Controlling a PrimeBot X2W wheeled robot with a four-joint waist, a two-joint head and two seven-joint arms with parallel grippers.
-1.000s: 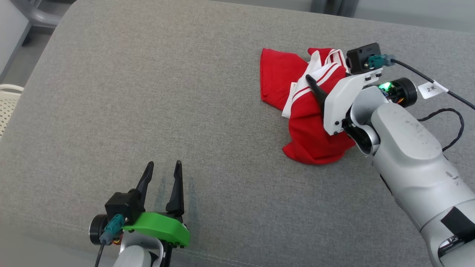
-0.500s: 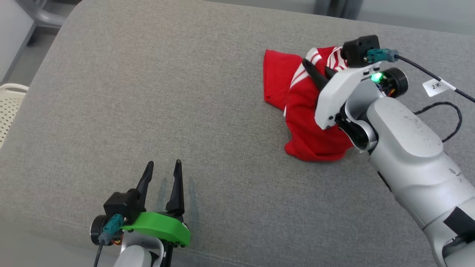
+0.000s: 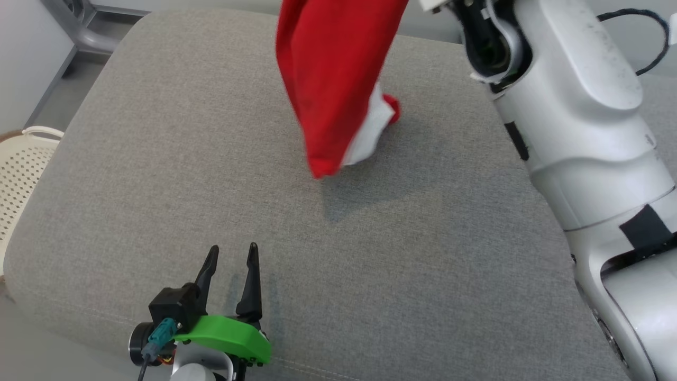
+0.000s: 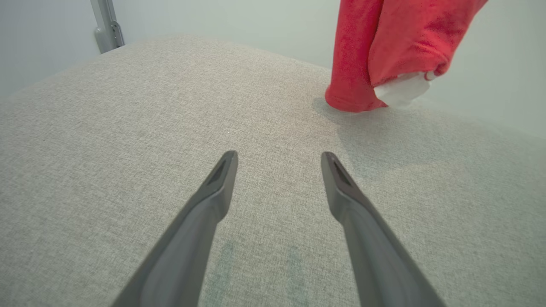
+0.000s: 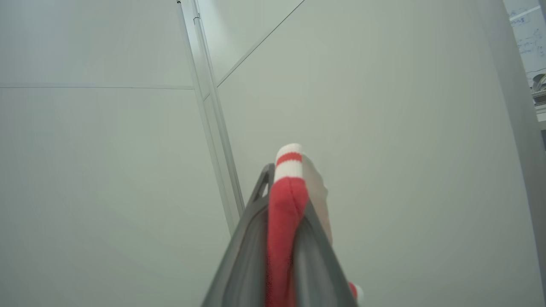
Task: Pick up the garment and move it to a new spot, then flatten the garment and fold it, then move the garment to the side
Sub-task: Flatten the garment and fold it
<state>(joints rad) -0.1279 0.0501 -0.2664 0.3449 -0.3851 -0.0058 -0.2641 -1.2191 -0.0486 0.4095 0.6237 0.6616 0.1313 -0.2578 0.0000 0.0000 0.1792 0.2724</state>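
**Right pincer [image 5: 286,192] pinching the garment [image 3: 330,79] in the air**

Head view: the red garment hangs in a long bunch over the far middle of the grey cushion [image 3: 158,169]. Its upper part runs off the top edge beside the pale right arm [image 3: 576,106]. The lowest tip, red with a white patch, is either just above the cushion or brushing it; I cannot tell which. A shadow lies on the cushion just near of the tip. The left pincer [image 3: 232,247] sits at the near left edge, spread and empty, well apart from the cloth. A pale perforated basket [image 3: 21,169] stands off the cushion's left side.

Left wrist view: the two spread fingers [image 4: 200,221] point across bare cushion toward the hanging cloth at the far right.

Right wrist view: the fingers are pressed together on a fold of red cloth. A white-and-red striped band [image 5: 289,160] pokes out past the tips, with a plain wall [image 5: 106,170] behind.

The step in hand looks to be the first one, carrying the garment to a new spot, with the grasp already made. The next move calls for lowering the cloth onto an open patch of cushion and letting go. Held by one bunched fold, it will likely land in a heap. Flattening would then need both pincers to find edges or corners and draw them apart.
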